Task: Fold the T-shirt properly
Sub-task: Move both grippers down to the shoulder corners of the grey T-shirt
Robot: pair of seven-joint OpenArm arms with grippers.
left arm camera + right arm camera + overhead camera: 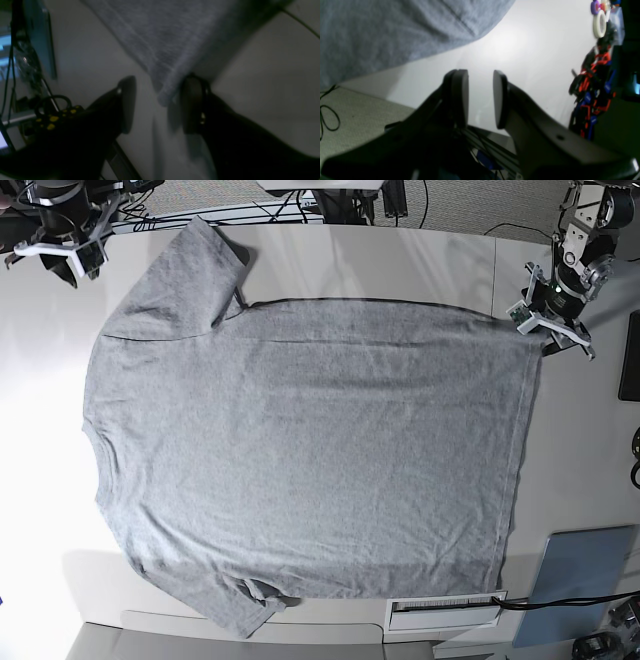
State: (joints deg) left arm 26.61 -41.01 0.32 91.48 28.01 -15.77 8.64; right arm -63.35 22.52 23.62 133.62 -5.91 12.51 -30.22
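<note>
I see T-shirt (pixel 310 460) flat on table (pixel 400 265), plain side up, long axis across base view, hem toward left arm. Left gripper (pixel 156 105) parted, empty, hem corner (pixel 163 96) between its pads, touching one (blurred, contact uncertain). Right gripper (pixel 480 100) parted, empty, off cloth near sleeve (pixel 205 265). I judge left arm nearer; grab lies straight ahead of its jaws.

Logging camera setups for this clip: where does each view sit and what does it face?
Base: overhead, facing down on the T-shirt spread flat; both arms at the far corners.
Left wrist: behind the left gripper, facing a shirt corner between its fingers.
Right wrist: behind the right gripper, open over the bare table.
All share the shirt.
</note>
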